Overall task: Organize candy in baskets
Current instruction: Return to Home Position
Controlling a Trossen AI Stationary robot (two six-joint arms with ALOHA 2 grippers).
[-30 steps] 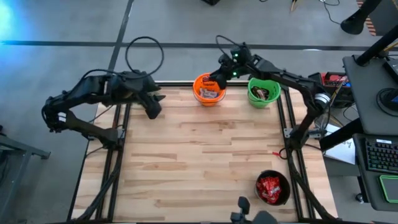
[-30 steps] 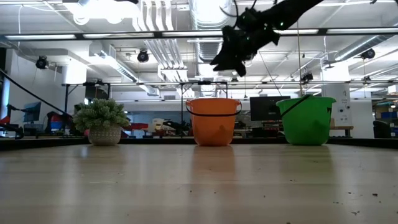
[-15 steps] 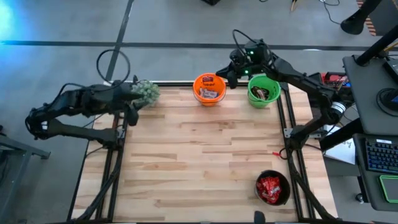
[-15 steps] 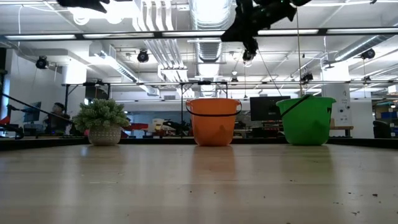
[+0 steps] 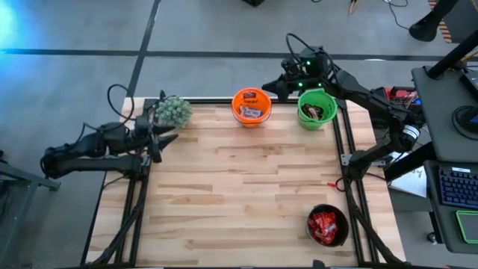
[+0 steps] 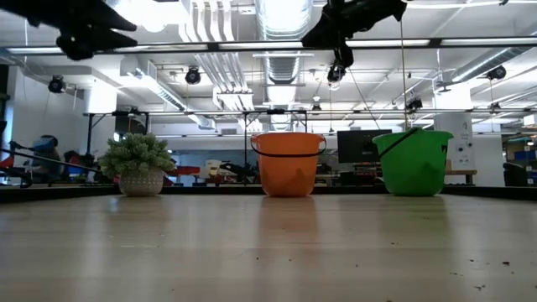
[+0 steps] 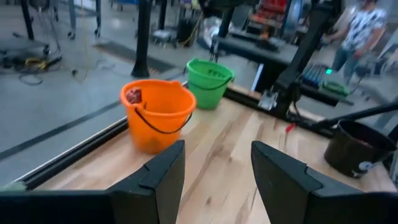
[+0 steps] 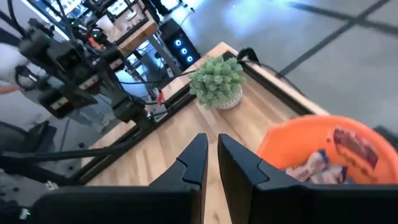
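Three baskets hold candy. The orange basket [image 5: 251, 107] at the far edge has mixed wrapped sweets [image 8: 336, 155]. The green basket [image 5: 316, 109] to its right holds dark bars. The black basket [image 5: 327, 226] at the near right holds red packets [image 5: 324, 224]. My right gripper [image 5: 269, 88] hangs high by the far edge, between the orange and green baskets, shut with nothing between its fingers [image 8: 212, 163]. My left gripper [image 5: 167, 138] is at the table's left edge, just near of the plant, pointing across the table, open and empty [image 7: 217, 171].
A bushy potted plant [image 5: 173, 110] stands at the far left corner, close to my left gripper. A small red scrap [image 5: 329, 182] lies near the right edge. The bare wooden table [image 5: 239, 194] stretches between the baskets.
My left arm has drawn back toward the table's left edge and sunk, uncovering the plant. My right gripper has risen from over the orange basket and shifted a little toward the green basket.
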